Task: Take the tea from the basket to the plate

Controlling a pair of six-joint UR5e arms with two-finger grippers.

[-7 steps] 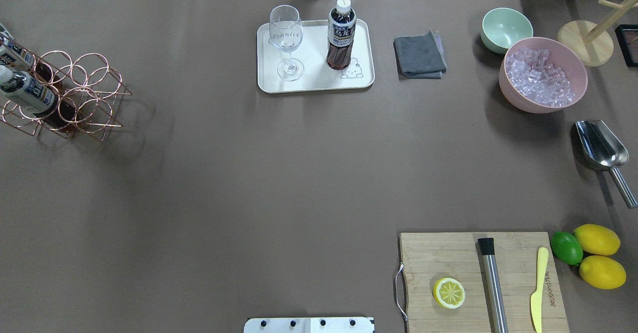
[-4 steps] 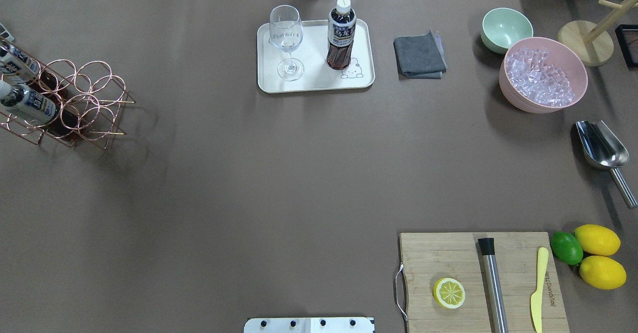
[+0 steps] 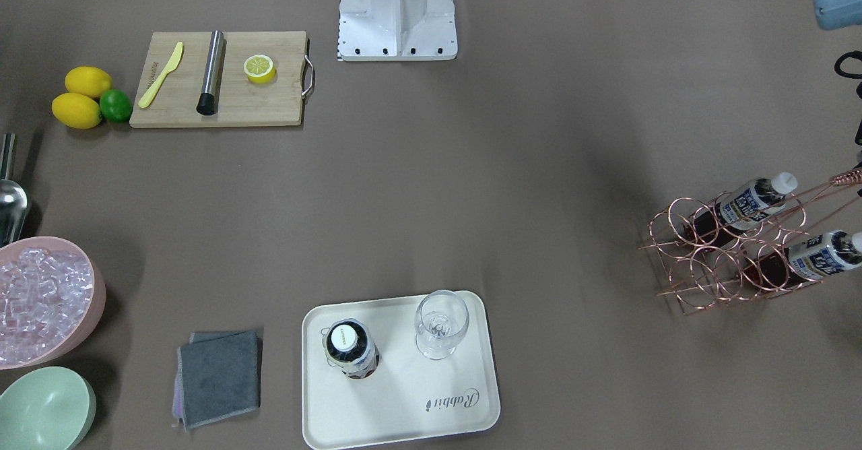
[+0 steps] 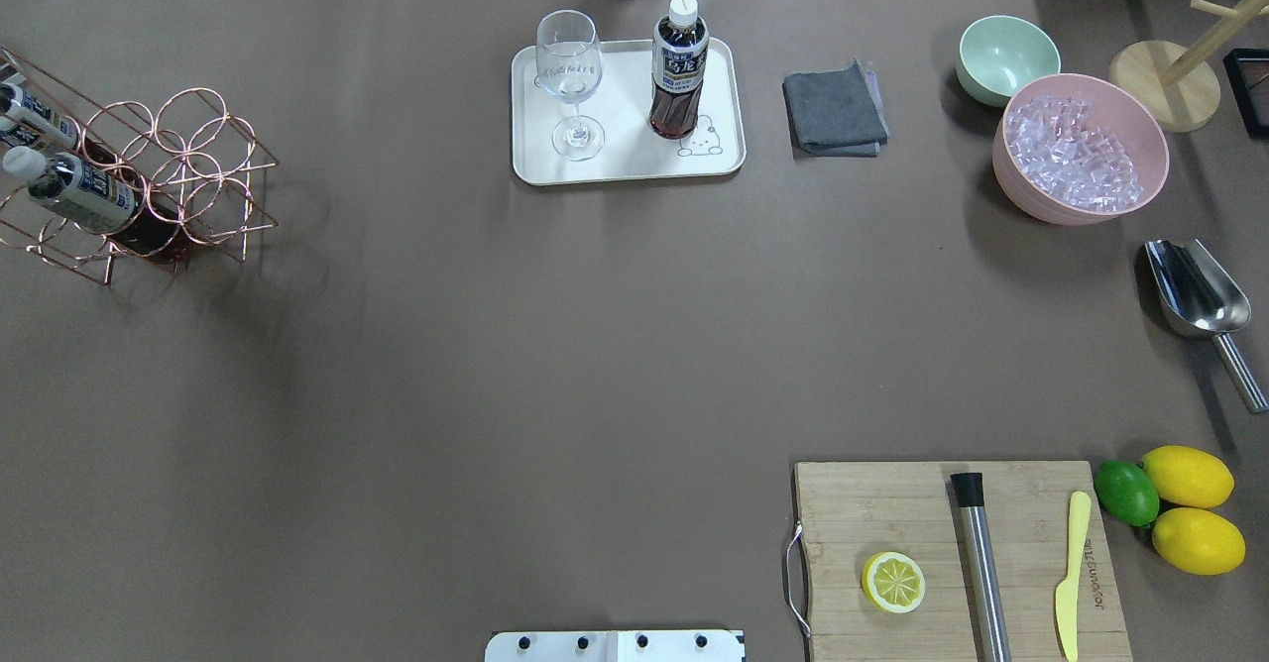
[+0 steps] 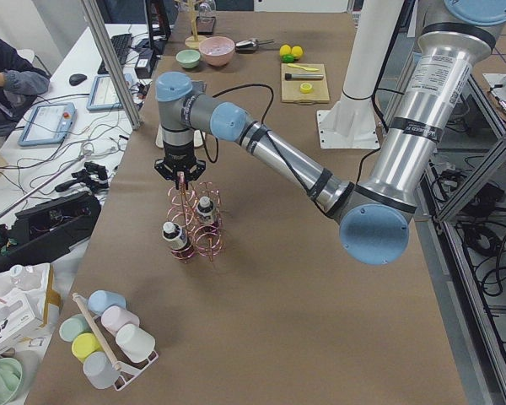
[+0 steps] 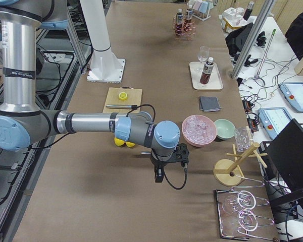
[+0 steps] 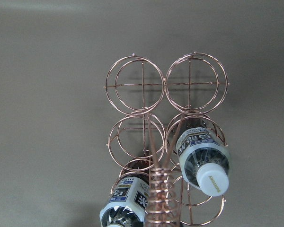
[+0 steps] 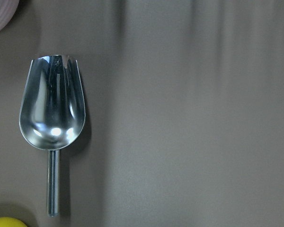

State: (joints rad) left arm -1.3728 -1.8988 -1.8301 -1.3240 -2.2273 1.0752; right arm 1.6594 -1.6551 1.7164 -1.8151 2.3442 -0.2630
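One tea bottle [image 4: 679, 67] stands upright on the cream plate [image 4: 625, 168], which also shows in the front view [image 3: 404, 423]. Two more tea bottles [image 4: 79, 191] [image 3: 747, 204] lie slanted in the copper wire basket [image 4: 169, 176] at the table's left end. In the exterior left view my left gripper [image 5: 181, 173] is at the top of the basket's handle; it is closed on the handle. The left wrist view looks down on the basket [image 7: 142, 94] and both bottles [image 7: 201, 158]. My right gripper [image 6: 160, 174] hangs over the table near the steel scoop [image 8: 52, 109]; I cannot tell its state.
A wine glass [image 4: 570, 77] stands on the plate beside the tea. A grey cloth [image 4: 833, 112], a mint bowl [image 4: 1006, 53] and a pink bowl of ice [image 4: 1150, 166] sit at the back right. A cutting board [image 4: 892, 513] with a lemon half lies front right.
The basket with its two bottles has shifted right and farther back in the overhead view, and its tilt has changed. Nothing on the plate has moved.
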